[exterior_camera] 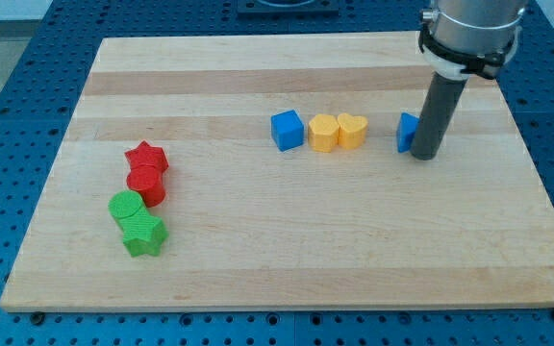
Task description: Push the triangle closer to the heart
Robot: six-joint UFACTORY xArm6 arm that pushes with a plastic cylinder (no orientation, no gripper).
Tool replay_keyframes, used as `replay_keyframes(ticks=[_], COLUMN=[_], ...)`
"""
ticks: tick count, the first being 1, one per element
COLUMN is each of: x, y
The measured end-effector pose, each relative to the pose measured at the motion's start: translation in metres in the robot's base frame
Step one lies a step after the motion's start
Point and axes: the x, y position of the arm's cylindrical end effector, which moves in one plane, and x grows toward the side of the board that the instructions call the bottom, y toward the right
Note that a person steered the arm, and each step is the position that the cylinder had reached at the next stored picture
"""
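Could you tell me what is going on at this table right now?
A robot arm's dark rod is working on a wooden board. My tip sits against the view's right side of a partly hidden blue triangle block. The yellow heart block lies to the view's left, with a gap between them, so the push is not finished.

single elevated view, angled down, whole wooden board visible

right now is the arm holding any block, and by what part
Nothing is held; there are no fingers. My tip is against the view's right side of the partly hidden blue block, probably the triangle, contact only.
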Motion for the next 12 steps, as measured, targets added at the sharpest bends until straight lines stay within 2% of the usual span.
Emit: replay_keyframes(ticks=[1, 2, 3, 5, 6, 8, 9, 10, 12], x=[0.012, 0.001, -0.033, -0.038, -0.04, -0.04, -0.016, -0.014, -0.039], y=[0.014, 0.051, 0.055, -0.007, -0.012, 0.038, 0.041, 0.028, 0.006])
